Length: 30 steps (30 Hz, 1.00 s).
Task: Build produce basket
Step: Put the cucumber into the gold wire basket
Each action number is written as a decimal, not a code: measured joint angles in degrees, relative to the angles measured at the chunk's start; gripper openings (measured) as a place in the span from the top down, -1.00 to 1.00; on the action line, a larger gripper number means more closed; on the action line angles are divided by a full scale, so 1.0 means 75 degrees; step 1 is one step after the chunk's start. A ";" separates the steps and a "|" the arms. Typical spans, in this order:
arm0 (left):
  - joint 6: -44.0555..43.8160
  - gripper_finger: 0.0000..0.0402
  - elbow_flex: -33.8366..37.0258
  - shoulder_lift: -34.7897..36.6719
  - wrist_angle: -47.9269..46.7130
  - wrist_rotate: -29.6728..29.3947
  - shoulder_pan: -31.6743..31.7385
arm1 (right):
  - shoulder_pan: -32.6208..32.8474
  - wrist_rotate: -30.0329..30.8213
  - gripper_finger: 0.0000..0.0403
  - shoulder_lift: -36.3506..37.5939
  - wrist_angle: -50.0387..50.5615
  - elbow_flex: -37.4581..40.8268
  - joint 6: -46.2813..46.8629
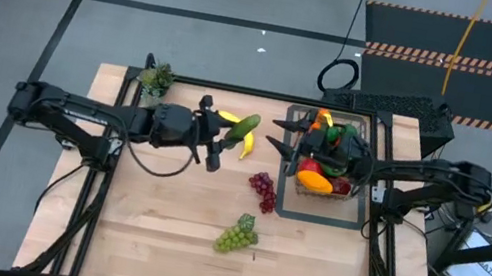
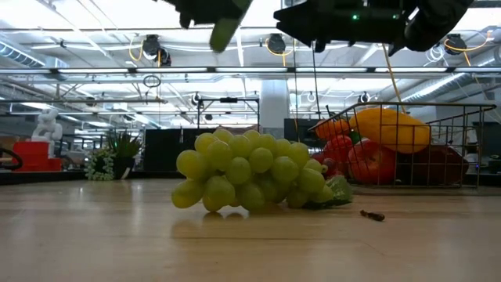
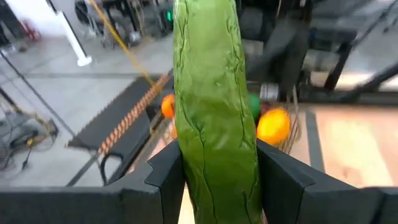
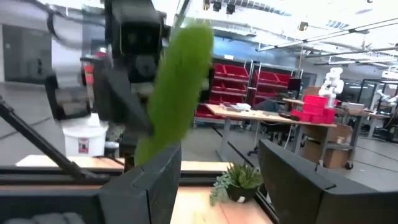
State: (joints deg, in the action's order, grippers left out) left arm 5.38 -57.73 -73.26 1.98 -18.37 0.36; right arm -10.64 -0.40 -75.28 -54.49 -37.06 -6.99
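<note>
- The room was a large workshop with a grey floor crossed by dark tape lines, a black ribbed mat [image 1: 466, 40] edged in orange-and-black stripes, ceiling pipes and lamps, and red bins on shelving [image 4: 239, 84] beyond a workbench.
- The table [image 1: 161, 215] was pale wood planks with visible grain, bordered by a thin dark frame.
- The left arm reached in from the table's left side; the left gripper [image 3: 217, 174] pinched the cucumber [image 3: 214, 106] between its two dark angular fingers, well above the wood.
- The right arm came in from the right, its right gripper [image 4: 217, 180] hanging over the basket with fingers spread and nothing between them.
- The basket [image 2: 462, 137], rectangular and made of thin dark wire, sat at the table's right rear on a flat dark tray [image 1: 280, 208]; it held a smooth yellow-orange mango [image 2: 391, 129] and glossy red fruit [image 2: 372, 163].
- The cucumber was long, green, with a wrinkled, veined skin.
- The green grapes [image 1: 235, 235], a bunch of round, glossy beads, lay near the front edge.
- The purple grapes [image 1: 263, 190] lay just left of the tray.
- The curved yellow banana [image 1: 246, 146] lay on the wood beneath the cucumber.
- A small leafy potted plant [image 1: 156, 78] stood at the rear left corner.
</note>
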 joint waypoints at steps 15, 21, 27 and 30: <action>0.0733 0.17 0.0011 -0.0730 0.0389 0.0477 0.0163 | 0.0242 -0.0833 -0.11 -0.0240 -0.0191 0.0000 -0.0209; 0.0769 0.17 0.0014 -0.0853 0.0673 0.0536 0.0163 | 0.0242 -0.0979 -0.31 -0.0240 -0.0234 0.0000 -0.0133; 0.1140 0.17 0.0020 -0.1259 0.1115 0.1322 0.0158 | 0.0317 -0.0980 -0.36 -0.0297 -0.0622 0.0000 0.0036; 0.1274 0.17 0.0017 -0.1429 0.1386 0.1323 0.0164 | 0.0402 -0.0986 -0.32 -0.0396 -0.0798 0.0000 0.0029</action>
State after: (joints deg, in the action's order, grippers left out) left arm 14.93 -57.60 -83.97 12.37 -8.45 1.59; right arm -7.62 -7.80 -78.25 -60.47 -37.06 -6.77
